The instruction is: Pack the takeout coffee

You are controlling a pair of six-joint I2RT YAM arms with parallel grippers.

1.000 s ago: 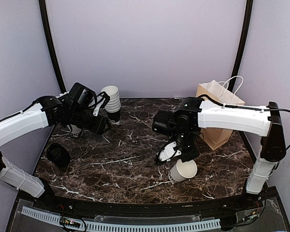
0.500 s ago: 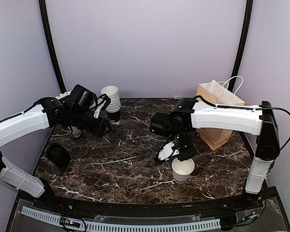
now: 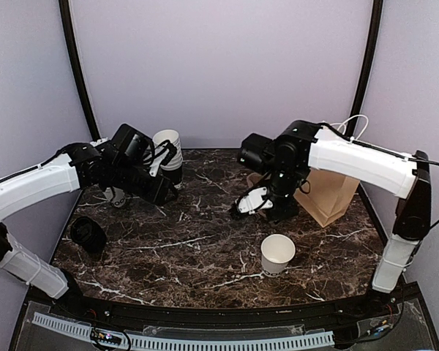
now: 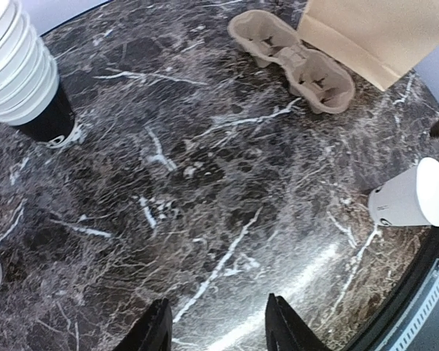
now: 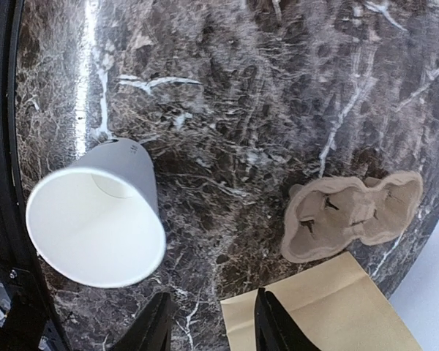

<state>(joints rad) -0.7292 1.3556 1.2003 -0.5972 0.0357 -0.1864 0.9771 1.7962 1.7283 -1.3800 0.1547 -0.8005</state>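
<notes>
Seen from above, my right arm (image 3: 351,161) covers part of the paper bag (image 3: 336,201) and most of the cup carrier (image 4: 293,58), my left wrist camera crops the stack of cups (image 4: 14,66) at its corner, and a black lump (image 3: 88,235) on the left is too dark to identify.

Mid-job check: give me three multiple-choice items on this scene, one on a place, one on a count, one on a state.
1. Where on the table does the lone white cup stand? A far left corner; B near edge, right of centre; C far right corner.
2. How many wells has the pulp carrier? A two; B four; C six.
3. The right gripper is: A shut on the cup; B open, empty; C out of view.
B: top view shows it there. A: both wrist views show two wells. B: its fingers stand apart, nothing between.
</notes>
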